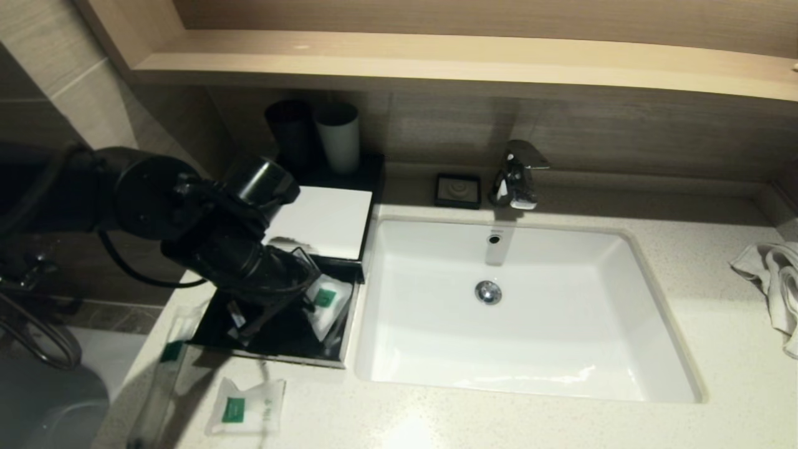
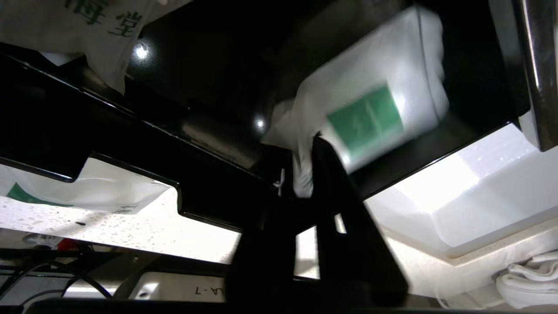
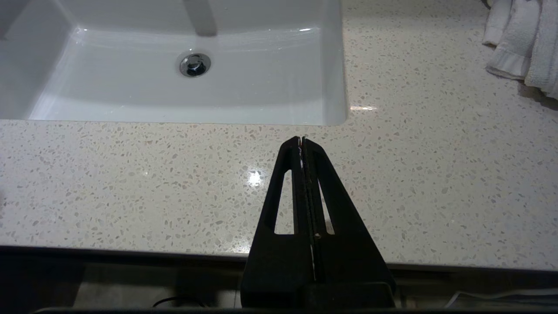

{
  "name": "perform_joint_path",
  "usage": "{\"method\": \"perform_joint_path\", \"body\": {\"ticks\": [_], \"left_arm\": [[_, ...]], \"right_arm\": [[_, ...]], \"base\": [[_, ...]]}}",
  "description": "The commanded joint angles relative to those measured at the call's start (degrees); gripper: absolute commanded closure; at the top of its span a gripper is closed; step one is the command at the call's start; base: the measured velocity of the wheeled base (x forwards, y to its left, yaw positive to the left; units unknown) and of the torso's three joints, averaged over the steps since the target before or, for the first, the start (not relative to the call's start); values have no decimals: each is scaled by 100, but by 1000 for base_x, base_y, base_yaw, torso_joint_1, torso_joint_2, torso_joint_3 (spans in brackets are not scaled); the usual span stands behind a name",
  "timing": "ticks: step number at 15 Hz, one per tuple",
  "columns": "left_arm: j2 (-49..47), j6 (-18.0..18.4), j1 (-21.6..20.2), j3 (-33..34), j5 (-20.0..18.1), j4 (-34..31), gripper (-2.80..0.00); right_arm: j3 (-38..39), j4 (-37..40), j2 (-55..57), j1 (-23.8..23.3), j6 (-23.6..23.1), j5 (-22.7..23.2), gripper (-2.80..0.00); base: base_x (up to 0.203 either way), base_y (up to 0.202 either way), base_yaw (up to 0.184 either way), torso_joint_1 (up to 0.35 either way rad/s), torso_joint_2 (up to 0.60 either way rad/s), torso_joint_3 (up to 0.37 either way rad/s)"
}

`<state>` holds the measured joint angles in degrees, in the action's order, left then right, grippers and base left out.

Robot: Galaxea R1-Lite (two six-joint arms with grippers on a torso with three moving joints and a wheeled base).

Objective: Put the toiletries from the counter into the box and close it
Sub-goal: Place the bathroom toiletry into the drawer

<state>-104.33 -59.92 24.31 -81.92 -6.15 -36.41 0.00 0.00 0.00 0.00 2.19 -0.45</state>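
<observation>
The black box point(image 1: 283, 349) stands open left of the sink, its white-lined lid point(image 1: 324, 221) lying back. My left gripper point(image 1: 308, 300) reaches down into the box and is opening at a corner of a white packet with a green label point(image 1: 328, 305). In the left wrist view the gripper point(image 2: 301, 176) lets go of the packet point(image 2: 370, 113) over the box's dark floor. Another white packet with green lettering point(image 2: 87, 26) lies in the box. A white packet point(image 1: 246, 405) and a long clear packet point(image 1: 168, 355) lie on the counter in front of the box. My right gripper point(image 3: 301, 141) is shut and empty over the counter before the sink.
The white sink point(image 1: 661, 312) with its tap point(image 1: 517, 174) fills the middle. Two cups point(image 1: 336, 134) stand behind the box, a small black dish point(image 1: 458, 190) beside the tap. A crumpled white towel point(image 1: 773, 287) lies at the far right. A wooden shelf point(image 1: 436, 62) overhangs the back.
</observation>
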Motion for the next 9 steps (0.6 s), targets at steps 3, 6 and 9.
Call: {"method": "perform_joint_path", "body": {"ticks": [3, 6, 9], "left_arm": [[-17, -38, 4, 1, -1, -15, -280], [68, -38, -5, 1, 7, 28, -280], [243, -24, -5, 9, 39, 29, -280]], "right_arm": [[0, 0, 0, 0, 1, 1, 0], [0, 0, 0, 0, 1, 1, 0], [0, 0, 0, 0, 1, 1, 0]], "base": [[0, 0, 0, 0, 0, 0], [0, 0, 0, 0, 0, 0], [0, 0, 0, 0, 0, 0]]}}
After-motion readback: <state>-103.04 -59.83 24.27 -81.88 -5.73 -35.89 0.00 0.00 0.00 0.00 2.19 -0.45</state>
